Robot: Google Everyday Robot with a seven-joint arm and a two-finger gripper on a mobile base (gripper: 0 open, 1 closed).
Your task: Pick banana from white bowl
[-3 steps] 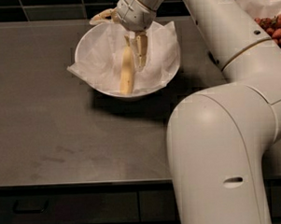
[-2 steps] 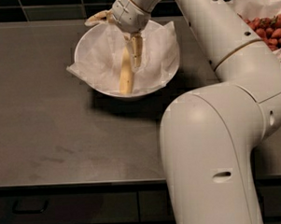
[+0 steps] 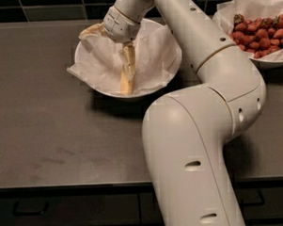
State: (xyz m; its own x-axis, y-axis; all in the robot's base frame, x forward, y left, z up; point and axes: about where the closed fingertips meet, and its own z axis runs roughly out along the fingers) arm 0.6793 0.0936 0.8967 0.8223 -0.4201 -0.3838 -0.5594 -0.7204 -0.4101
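The white bowl [image 3: 89,44] stands at the back of the dark counter, lined with crinkled white paper whose corners stick out past the rim. The pale-yellow banana [image 3: 126,81] lies inside it, pointing from the bowl's middle toward its near wall. My gripper [image 3: 128,56] reaches down into the bowl from the back and sits at the banana's upper half, covering that end. The banana's lower end rests on the paper. The arm's forearm and elbow are just right of the bowl's right edge.
A white paper-lined bowl of red strawberries [image 3: 262,27] stands at the back right, close to the arm. The arm's large white links [image 3: 194,145] fill the right middle. The counter's front edge [image 3: 64,185] runs along the bottom, with dark drawers below.
The gripper has shifted left and down from beside the banana onto its upper half. The arm's lower links have swung a little. The banana and bowl have not moved.
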